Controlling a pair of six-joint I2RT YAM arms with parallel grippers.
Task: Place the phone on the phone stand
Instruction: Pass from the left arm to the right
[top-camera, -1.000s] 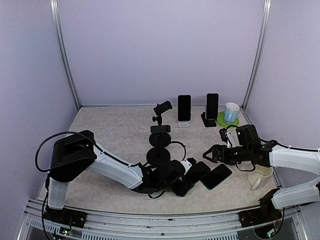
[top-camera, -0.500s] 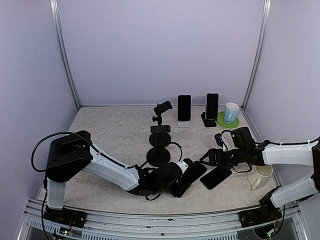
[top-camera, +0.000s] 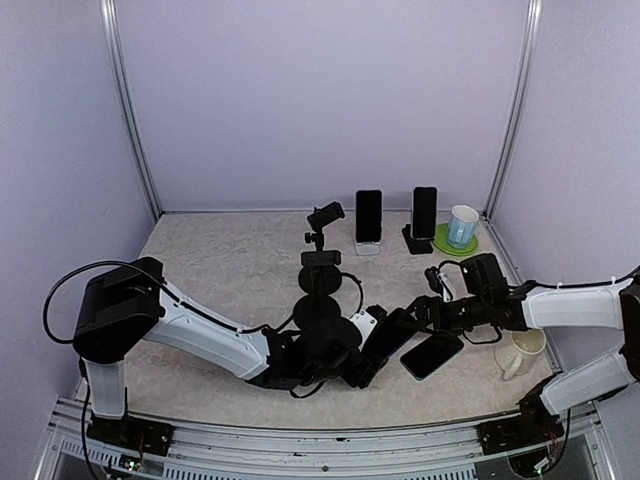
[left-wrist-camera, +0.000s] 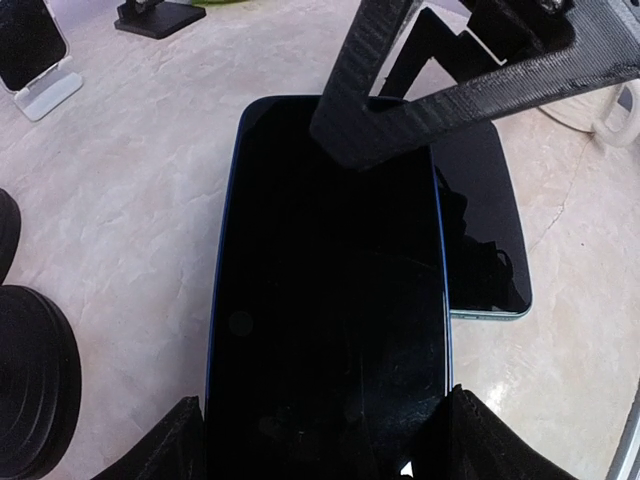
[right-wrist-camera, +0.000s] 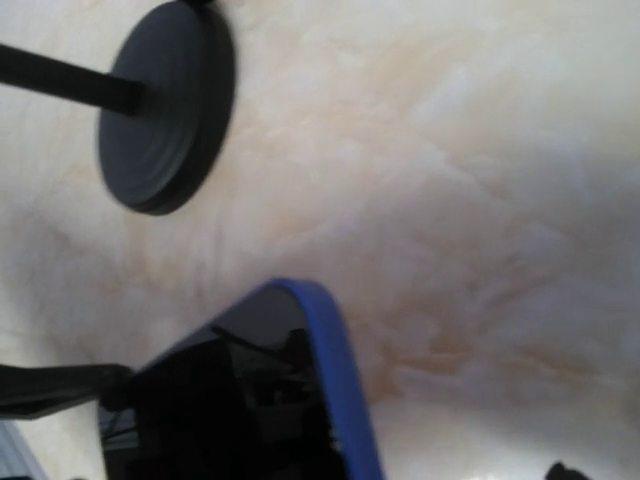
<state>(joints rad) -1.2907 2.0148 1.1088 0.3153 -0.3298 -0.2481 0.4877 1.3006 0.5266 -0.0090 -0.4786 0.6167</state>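
glass face and a blue frame: we judge the phone (left-wrist-camera: 330, 290) to be stiff, fairly light, slick on its dark screen and unforgiving if it drops on the hard table (left-wrist-camera: 130, 170). the phone sits in the left gripper (top-camera: 352, 368), whose jaws pinch it across its width near the lower end, one finger on each long edge. its far end points toward the right gripper (top-camera: 420, 312). that gripper's jaws are spread wide at the phone's far end. in the left wrist view one finger (left-wrist-camera: 450, 95) lies across the top of the screen, and we cannot tell whether it touches the glass. a second phone (left-wrist-camera: 488, 230) lies flat on the table just beside the held one. the phone stand (top-camera: 318, 290), black with a round base, is just behind the left gripper, with nothing in its holder. we would take hold on the long edges, never on face and back, since the rim should give the pads more bite than the glass. a grip nearer the middle would keep the phone from pivoting, and a handover wants both pairs of fingers on the edges before either lets go.
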